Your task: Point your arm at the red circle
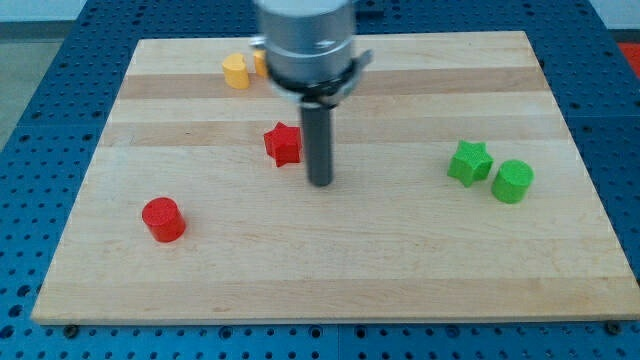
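Observation:
The red circle [162, 219] is a short red cylinder at the view's lower left of the wooden board [330, 270]. My tip [320, 183] stands near the board's middle, well to the right of and a little above the red circle. A red star [283, 144] lies just left of the rod, slightly above the tip, close to it but apart.
A yellow block [235, 71] sits at the view's top left, with an orange-yellow block [260, 61] beside it partly hidden by the arm. A green star [469, 162] and a green cylinder [512, 181] lie side by side at the right.

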